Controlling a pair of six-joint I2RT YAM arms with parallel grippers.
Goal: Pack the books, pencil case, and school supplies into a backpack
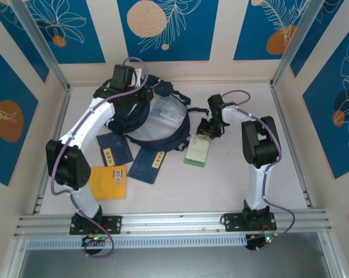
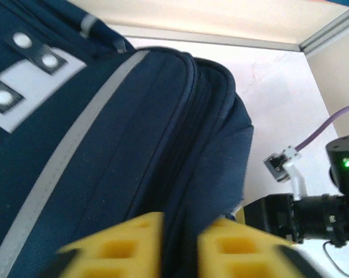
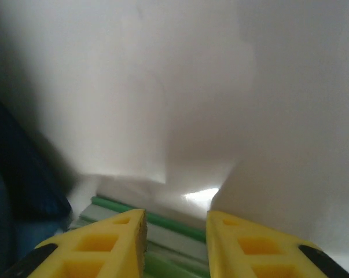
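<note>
**Left gripper** (image 2: 180,249): the yellow fingers (image 2: 122,246) stand narrowly apart astride a stitched fold of the backpack (image 2: 105,145). It cannot be determined whether they pinch the fold or merely straddle it.

**Right gripper** (image 3: 175,243): the fingers (image 3: 105,249) are parted, with nothing clamped. The edge of the pale green pad (image 3: 162,223) lies low in the gap between them.

**Layout, top view:** The backpack lies at 12 o'clock on the table (image 1: 232,185), its mouth facing up. The pad lies at 4 o'clock of the mouth, just beside the rim. Two navy books (image 1: 115,152) and the orange-yellow book (image 1: 108,182) lie at 7 o'clock of the backpack, unpacked.

**Probable faults:**
- A shallow bite on the pad edge takes only the top sheets. The pad then fans open or drops during lift.
- A loose left hold lets the rim sag, so the mouth narrows and the pad catches on fabric.
- The pad's nearness to the rim invites snagging the backpack.
</note>
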